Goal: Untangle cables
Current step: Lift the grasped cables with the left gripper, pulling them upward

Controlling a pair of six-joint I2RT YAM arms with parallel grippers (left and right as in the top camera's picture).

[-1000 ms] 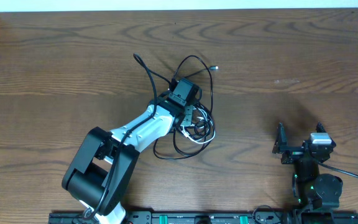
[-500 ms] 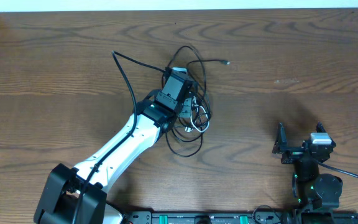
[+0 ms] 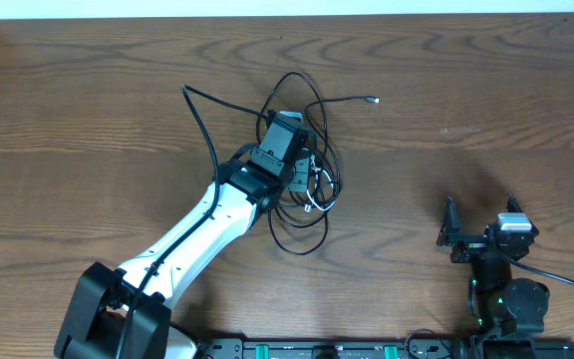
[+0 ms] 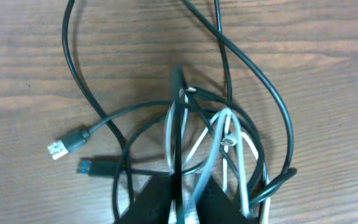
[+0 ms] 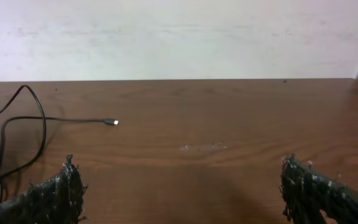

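Observation:
The cables (image 3: 308, 100) lie as a tangle of thin black loops around a white cord (image 3: 316, 187) at the table's middle. One black plug end (image 3: 372, 100) points right and another black end (image 3: 185, 90) points left. My left gripper (image 3: 297, 170) sits over the tangle. In the left wrist view the left gripper (image 4: 182, 202) is shut on a black strand and a white strand (image 4: 238, 155), with two USB plugs (image 4: 58, 147) lying to the left. My right gripper (image 3: 479, 217) is open and empty at the right front, far from the tangle; it also shows in the right wrist view (image 5: 185, 186).
The brown wooden table (image 3: 486, 90) runs to a white wall at the back. The right wrist view shows a black cable (image 5: 42, 118) with its small plug (image 5: 114, 122) far ahead on the left. A black rail (image 3: 297, 349) lines the front edge.
My left arm has lifted the cable bundle. The long black end has swung to the right. In the last half second, almost nothing moved. The right arm has stayed still.

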